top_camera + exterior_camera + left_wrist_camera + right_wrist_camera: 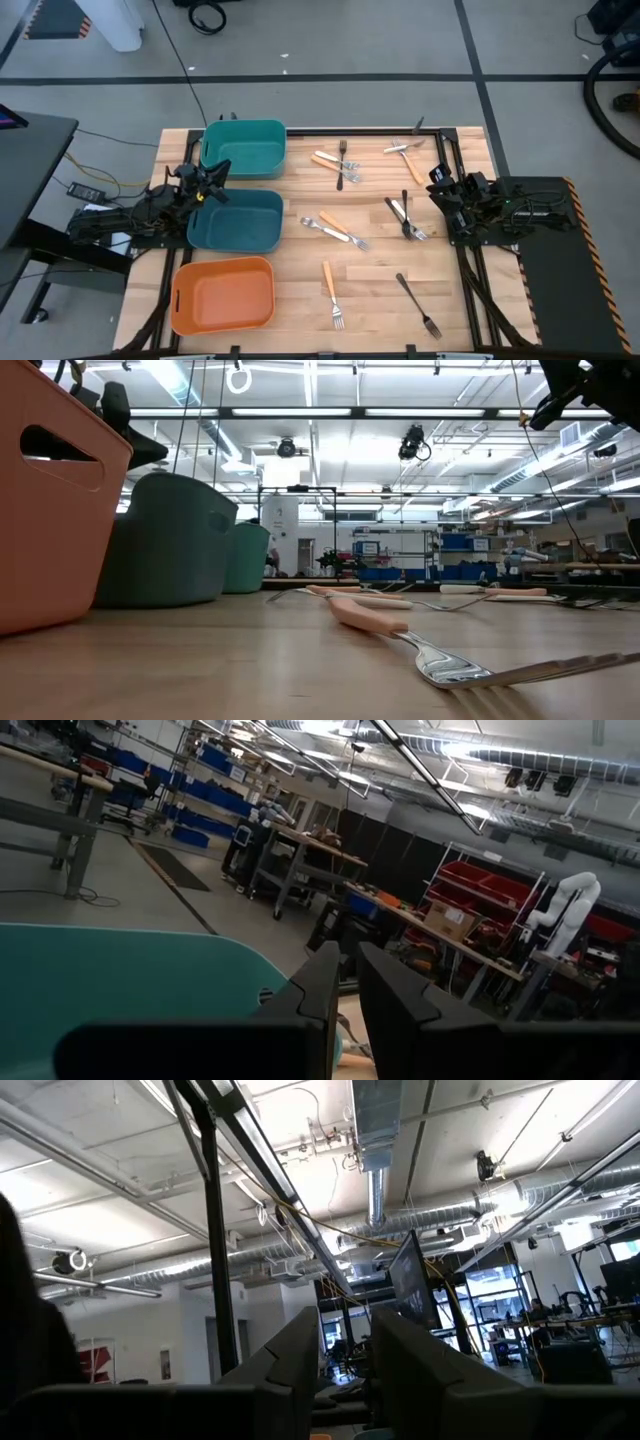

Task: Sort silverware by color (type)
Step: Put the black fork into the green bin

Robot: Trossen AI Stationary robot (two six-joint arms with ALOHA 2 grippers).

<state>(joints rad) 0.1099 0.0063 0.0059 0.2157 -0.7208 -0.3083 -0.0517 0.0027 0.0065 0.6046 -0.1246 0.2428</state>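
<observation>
The silverware lies scattered flat on the wooden table [470, 300] in the high view. There are orange-handled forks [331, 288] [338, 227] [326, 159], black forks [418, 305] [342, 161] [405, 212] and silver cream-handled pieces [402, 148] [318, 226]. In the low view, one orange-handled fork [400, 635] lies closest. My left gripper [217, 181] hovers over the gap between the two teal bins, with its fingers [322, 982] nearly together and nothing between them. My right gripper [438, 179] hangs above the table's right edge, raised and pointing up into the room. It is partly open and holds nothing [345, 1345].
Three bins stand in a column on the table's left: a teal bin [243, 148] at the far side, a darker teal bin [237, 221] in the middle and an orange bin [223, 293] nearest. Black frame rails run along the table's edges. Bare wood shows near the front centre.
</observation>
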